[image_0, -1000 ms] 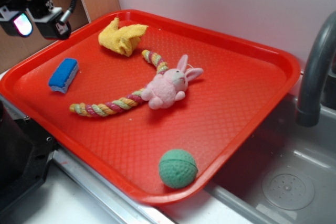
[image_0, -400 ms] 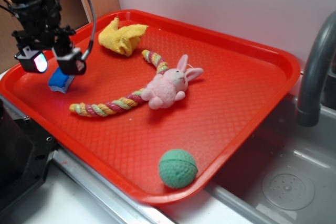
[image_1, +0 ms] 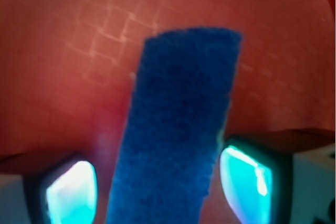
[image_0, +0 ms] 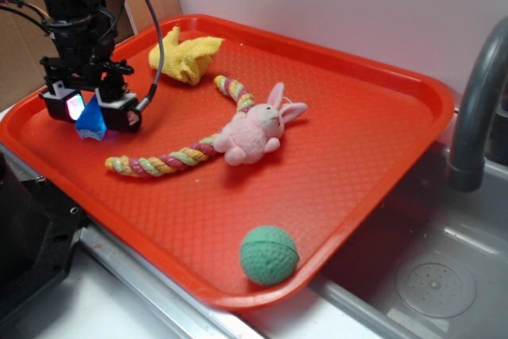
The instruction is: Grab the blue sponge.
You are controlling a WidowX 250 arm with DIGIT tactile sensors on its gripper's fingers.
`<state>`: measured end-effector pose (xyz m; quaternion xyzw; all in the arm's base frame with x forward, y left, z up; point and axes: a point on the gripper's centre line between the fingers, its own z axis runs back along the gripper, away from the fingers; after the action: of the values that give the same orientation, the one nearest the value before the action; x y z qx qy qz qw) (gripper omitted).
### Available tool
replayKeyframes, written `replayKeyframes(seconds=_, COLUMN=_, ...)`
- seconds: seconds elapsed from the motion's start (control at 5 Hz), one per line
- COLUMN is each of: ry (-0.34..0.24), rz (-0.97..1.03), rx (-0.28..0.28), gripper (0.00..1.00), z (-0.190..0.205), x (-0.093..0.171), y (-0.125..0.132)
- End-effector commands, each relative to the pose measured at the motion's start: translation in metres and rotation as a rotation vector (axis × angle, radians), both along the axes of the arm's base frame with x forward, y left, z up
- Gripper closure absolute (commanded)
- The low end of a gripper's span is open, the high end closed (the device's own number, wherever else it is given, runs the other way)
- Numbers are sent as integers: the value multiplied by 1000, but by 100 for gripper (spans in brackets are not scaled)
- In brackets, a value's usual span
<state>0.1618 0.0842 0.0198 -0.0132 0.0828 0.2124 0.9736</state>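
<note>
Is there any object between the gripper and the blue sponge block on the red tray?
Nothing visible. The small bright-blue sponge block already lies between the open black gripper fingers on the red plastic tray; the rope toy lies beside it, apart.

On the tray (image_0: 381,156), the sponge (image_0: 90,121) lies far left between the gripper (image_0: 92,109) fingers; cloth (image_0: 185,55) behind, rabbit (image_0: 252,131) mid-tray, ball (image_0: 270,255) nearest, faucet (image_0: 476,109) right.
</note>
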Motion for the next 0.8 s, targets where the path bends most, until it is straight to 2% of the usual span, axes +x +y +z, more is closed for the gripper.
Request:
replayKeyframes(seconds=0.0, ry=-32, rz=-104, rx=69, gripper=100, z=17, x=-6, y=2)
replayKeyframes(seconds=0.4, ry=-60, rz=-154, rx=38, gripper=100, z=17, x=-1, y=9)
replayKeyframes(seconds=0.6, ry=-60, rz=-154, rx=38, gripper=0, z=17, x=-1, y=9)
